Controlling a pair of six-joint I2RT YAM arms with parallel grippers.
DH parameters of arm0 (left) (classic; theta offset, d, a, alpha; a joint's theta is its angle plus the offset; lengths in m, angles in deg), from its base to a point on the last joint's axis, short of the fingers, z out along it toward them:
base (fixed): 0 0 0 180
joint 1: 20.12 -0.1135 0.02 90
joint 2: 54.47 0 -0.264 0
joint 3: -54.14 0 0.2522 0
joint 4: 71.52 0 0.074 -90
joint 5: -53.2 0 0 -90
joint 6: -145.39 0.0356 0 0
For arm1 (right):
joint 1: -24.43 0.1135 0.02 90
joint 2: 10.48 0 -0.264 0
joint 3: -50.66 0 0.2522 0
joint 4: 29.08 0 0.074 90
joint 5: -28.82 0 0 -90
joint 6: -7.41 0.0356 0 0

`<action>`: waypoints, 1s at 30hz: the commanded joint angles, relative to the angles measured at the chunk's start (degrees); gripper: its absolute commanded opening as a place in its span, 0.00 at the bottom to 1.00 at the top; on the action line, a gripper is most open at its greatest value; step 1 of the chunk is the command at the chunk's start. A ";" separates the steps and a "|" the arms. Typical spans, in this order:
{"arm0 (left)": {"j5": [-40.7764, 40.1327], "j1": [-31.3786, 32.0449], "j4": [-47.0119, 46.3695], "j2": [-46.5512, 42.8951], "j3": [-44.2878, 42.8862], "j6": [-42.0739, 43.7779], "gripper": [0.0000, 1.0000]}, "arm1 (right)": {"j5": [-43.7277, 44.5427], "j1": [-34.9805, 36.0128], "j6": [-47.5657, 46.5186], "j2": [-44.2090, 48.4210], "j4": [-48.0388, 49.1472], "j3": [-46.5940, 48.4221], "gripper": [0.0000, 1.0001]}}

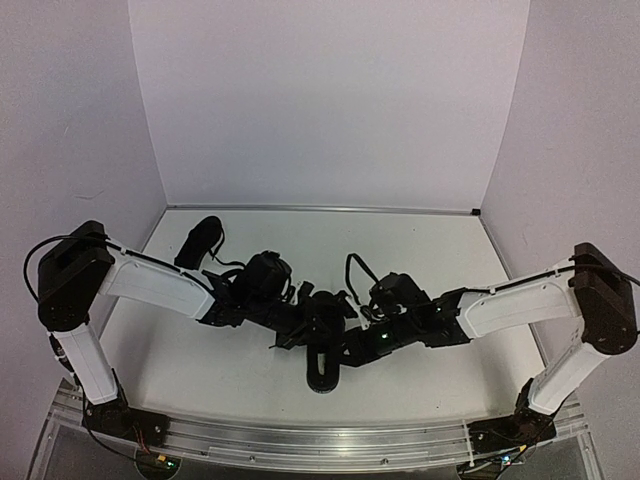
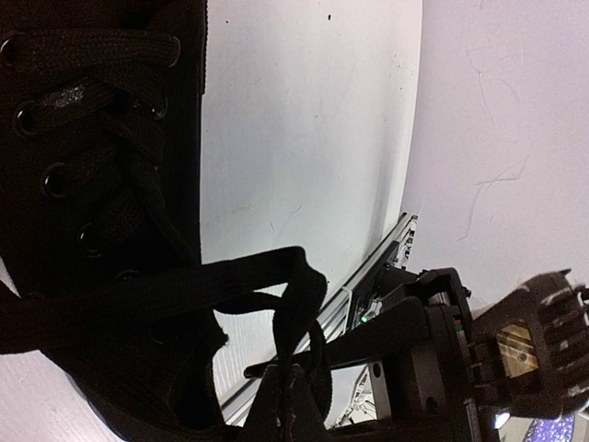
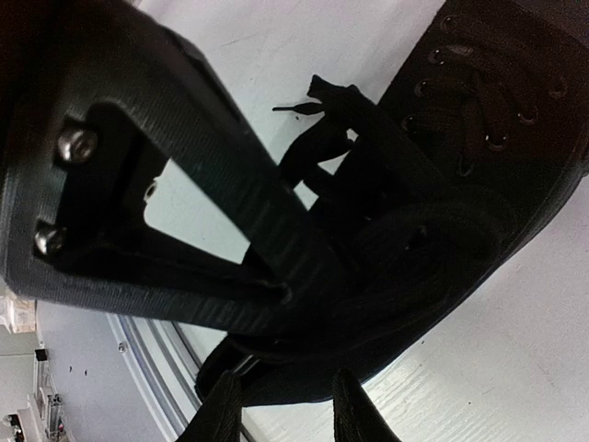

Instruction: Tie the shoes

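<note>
Surroundings: you are working on a white table (image 1: 420, 250) boxed in by plain pale walls (image 1: 330, 100), with a metal rail (image 1: 320, 440) along the near edge.
Near shoe (image 1: 322, 372): it sits at the table's middle, heel toward the rail, and both your arms meet over it.
Far shoe (image 1: 198, 240): it lies well apart, by the back left corner, and neither arm touches it.
Laces (image 2: 230, 276): one flat black band runs off the near shoe's eyelets and folds into a loose loop beside the shoe.
Left gripper (image 1: 300, 325): your fingers look pinched together on the laces where the loop comes down to their tips.
Right gripper (image 3: 287, 410): your two fingertips (image 3: 221, 414) stand apart with bare table showing between them, just beside the near shoe's side, and they hold nothing.
</note>
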 commanded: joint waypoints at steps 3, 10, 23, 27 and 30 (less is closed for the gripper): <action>0.04 0.46 -2.31 -0.53 1.02 -0.59 0.00 | 4.02 -0.02 2.15 -1.33 2.83 3.17 0.32; -0.07 0.61 -2.39 -0.67 0.98 -0.50 0.00 | 4.50 -0.03 1.80 -2.71 2.91 4.98 0.32; -0.75 0.62 -1.86 -1.32 1.09 -0.32 0.00 | 4.93 -0.05 1.43 -2.70 2.83 4.40 0.07; -1.54 0.59 -0.77 -1.68 1.13 0.16 0.00 | 5.05 -0.07 1.27 -1.44 2.83 3.46 0.00; -3.57 0.49 1.28 -2.96 0.93 1.48 0.10 | 4.91 -0.04 1.06 -0.19 2.79 2.63 0.00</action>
